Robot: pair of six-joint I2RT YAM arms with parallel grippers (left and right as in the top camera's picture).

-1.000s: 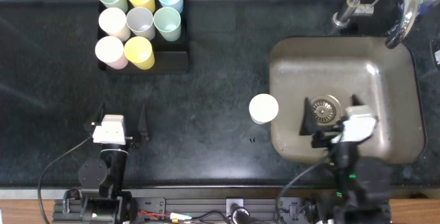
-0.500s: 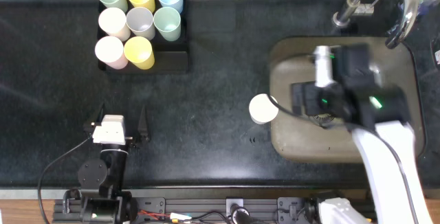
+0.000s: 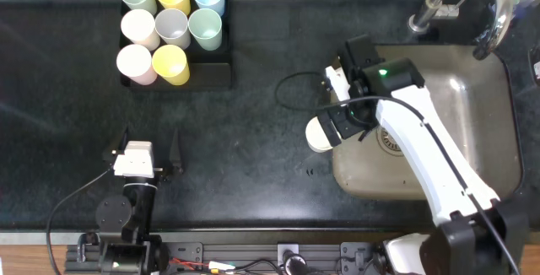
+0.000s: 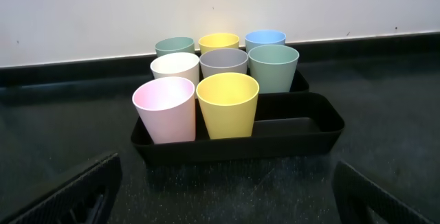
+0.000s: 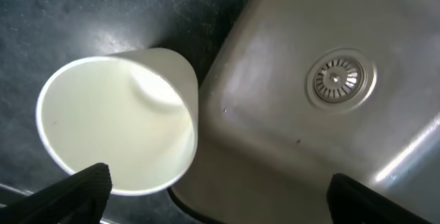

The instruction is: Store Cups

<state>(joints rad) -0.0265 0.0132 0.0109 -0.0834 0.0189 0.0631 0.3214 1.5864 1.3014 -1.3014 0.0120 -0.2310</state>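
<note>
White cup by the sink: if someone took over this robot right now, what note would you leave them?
Left gripper: open, empty, facing the black plastic tray.
Right gripper: open, above the white plastic cup, not closed on it.
The cup stands upright on the dark counter, beside the steel sink.
Done: eight cups stand in the tray.
Left: grasp the white cup and set it in the tray's free corner slot.

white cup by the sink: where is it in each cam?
Top view: white cup on the counter, beside the sink, at its left rim.
Right wrist view: white cup beside the sink corner.
Left wrist view: faces the cup tray instead.
Shared landmark: the sink.
</note>
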